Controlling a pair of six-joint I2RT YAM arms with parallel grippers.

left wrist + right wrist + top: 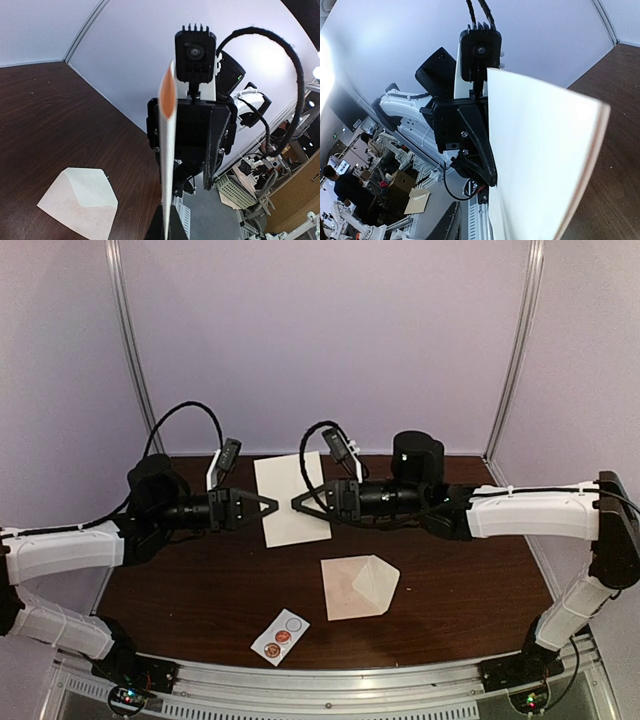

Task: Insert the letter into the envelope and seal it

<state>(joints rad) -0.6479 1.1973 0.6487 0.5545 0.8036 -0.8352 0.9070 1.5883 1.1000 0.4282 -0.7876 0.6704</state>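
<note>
Left pincer [276,504] tight on one letter [298,478], right pincer [294,506] state unclear; one envelope [358,587]

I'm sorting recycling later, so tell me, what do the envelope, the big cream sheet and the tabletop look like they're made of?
Envelope: thin matte paper, pale pinkish-cream, with crisp fold lines at the open flap.
Cream sheet: stiffer matte paper or light card, judging by how it spans flat without drooping.
Tabletop: dark wood-grain surface with a slight sheen, probably laminate or veneer; solid wood can't be ruled out.
</note>
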